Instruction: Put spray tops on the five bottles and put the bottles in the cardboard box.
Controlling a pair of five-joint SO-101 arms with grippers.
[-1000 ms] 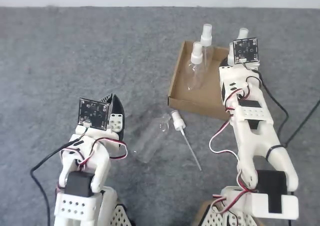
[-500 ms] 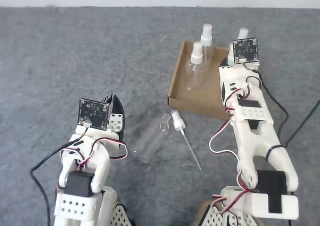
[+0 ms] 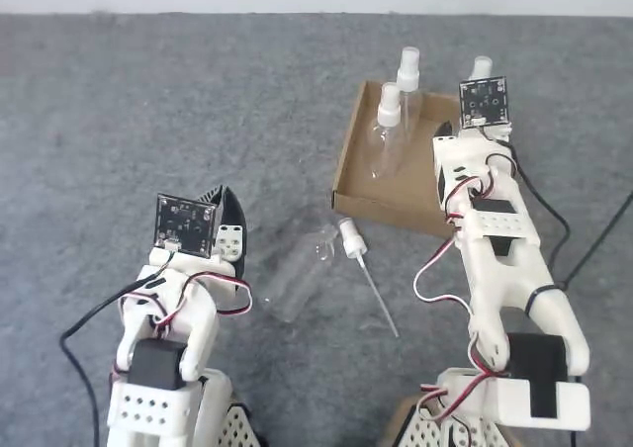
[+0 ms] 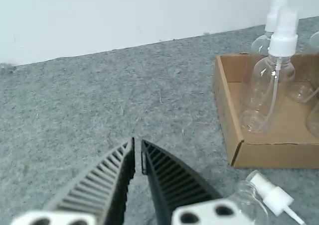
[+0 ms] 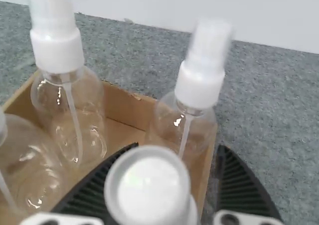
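High view: loose bottle (image 3: 300, 269) lies on its side on the grey table (image 3: 148, 101) between the two arms. Its long axis is diagonal, with the open neck toward the cardboard box (image 3: 348, 150) and the base toward the left arm. The loose spray top (image 3: 350, 236) lies just beside the neck, head toward the box, with its thin tube running diagonally away toward the right arm's base. Capped bottles (image 3: 388, 121) stand upright in the box, tops up.

Left wrist view: left gripper (image 4: 138, 144) hangs well above the table with only a thin slit between the fingers and nothing held. The loose bottle and top are just off to one side, and the box is farther on.

Right wrist view: right gripper (image 5: 178, 146) is over the box, fingers spread wide. The white cap (image 5: 148, 185) of an upright bottle sits between them, with a gap showing on one side. I cannot tell whether the other finger touches it.
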